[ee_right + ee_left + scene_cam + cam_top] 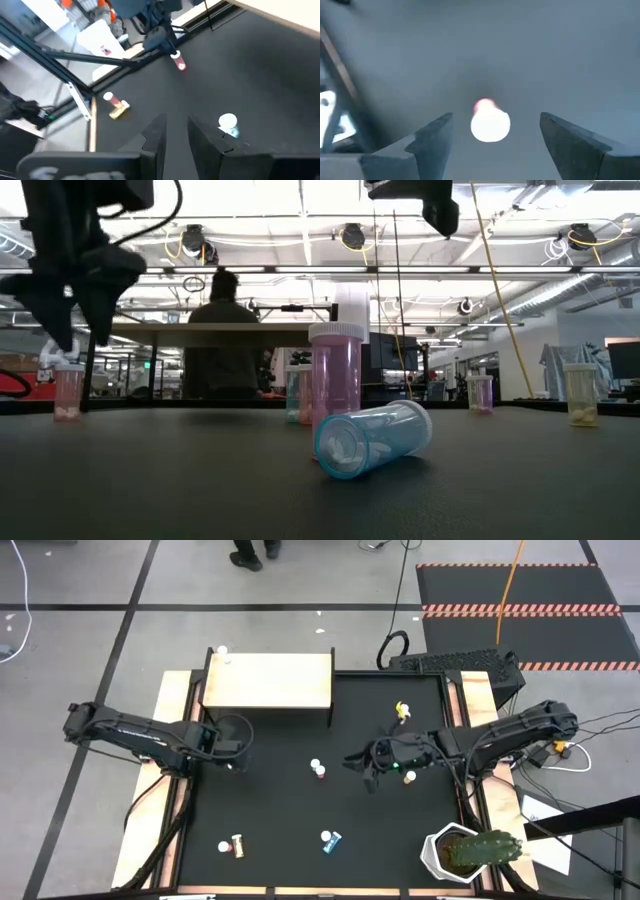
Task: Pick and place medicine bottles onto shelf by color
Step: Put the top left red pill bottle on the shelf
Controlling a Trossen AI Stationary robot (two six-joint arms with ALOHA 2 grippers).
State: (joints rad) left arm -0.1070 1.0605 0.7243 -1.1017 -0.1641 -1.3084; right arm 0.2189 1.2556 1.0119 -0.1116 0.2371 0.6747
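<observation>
A pink bottle (490,120) with a white cap stands on the mat (290,810), just in front of the shelf's (268,680) left end. The left gripper (495,137) hangs right over it, fingers wide apart, one on each side, holding nothing. The picture is blurry, so touching is hard to judge. The right gripper (176,131) hangs high, in front of the shelf and a little right of its right end, fingers a little apart, empty.

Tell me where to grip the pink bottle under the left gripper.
Grip the pink bottle around its round body just below the white cap, descending from straight above. It stands upright on the mat, and the left gripper already has open fingers on either side of it.
</observation>
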